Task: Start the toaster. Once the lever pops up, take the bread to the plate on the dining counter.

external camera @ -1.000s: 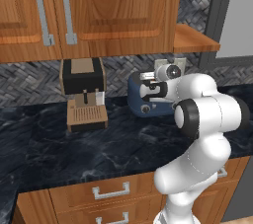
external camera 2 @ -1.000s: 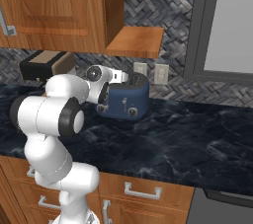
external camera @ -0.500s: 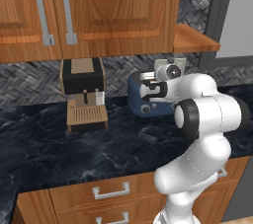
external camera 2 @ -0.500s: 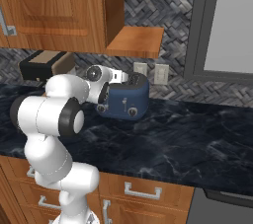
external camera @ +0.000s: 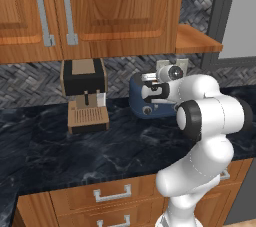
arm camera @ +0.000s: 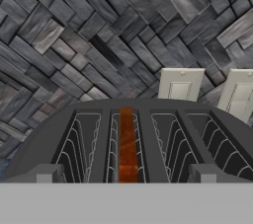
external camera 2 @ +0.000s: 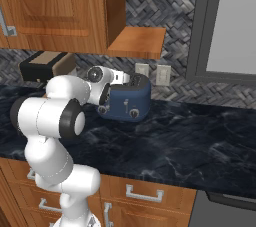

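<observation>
Hovering gripper [external camera: 150, 91] at toaster [external camera 2: 128, 102] on counter [external camera 2: 200, 136], jaws wide, empty. Bread [arm camera: 127, 144] edge-on in centre slot. We judge lever already pressed.

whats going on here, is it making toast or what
A white robot arm has its end effector open over the dark-blue toaster on the black kitchen counter. Looking down into the slots, an orange-brown slice of bread sits in one. A coffee machine stands beside the toaster.
</observation>
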Motion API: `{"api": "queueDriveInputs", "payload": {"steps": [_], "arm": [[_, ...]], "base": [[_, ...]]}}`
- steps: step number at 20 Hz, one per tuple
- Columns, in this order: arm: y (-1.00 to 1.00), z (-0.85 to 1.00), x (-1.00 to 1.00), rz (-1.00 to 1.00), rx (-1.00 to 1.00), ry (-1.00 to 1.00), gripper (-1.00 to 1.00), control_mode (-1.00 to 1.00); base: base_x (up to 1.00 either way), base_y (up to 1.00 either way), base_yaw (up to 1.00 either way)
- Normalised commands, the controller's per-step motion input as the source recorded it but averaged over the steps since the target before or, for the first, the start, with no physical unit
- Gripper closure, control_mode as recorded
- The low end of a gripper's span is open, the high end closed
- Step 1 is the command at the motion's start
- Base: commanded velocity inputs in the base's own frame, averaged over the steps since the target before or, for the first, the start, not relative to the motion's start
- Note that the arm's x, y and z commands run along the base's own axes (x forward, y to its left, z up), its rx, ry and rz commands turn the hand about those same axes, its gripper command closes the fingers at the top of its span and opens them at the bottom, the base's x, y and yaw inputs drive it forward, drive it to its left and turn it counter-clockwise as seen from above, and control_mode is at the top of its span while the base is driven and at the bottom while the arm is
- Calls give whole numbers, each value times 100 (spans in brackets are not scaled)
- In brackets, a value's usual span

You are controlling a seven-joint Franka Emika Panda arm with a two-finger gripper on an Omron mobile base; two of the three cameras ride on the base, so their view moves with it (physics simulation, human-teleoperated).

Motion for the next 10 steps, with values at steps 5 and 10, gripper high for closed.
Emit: {"api": "queueDriveInputs", "payload": {"steps": [5, 10], "arm": [[0, 0, 0, 0, 0, 0, -100, -100], [0, 0, 0, 0, 0, 0, -100, -100]], "base": [[0, 0, 0], [0, 0, 0]]}}
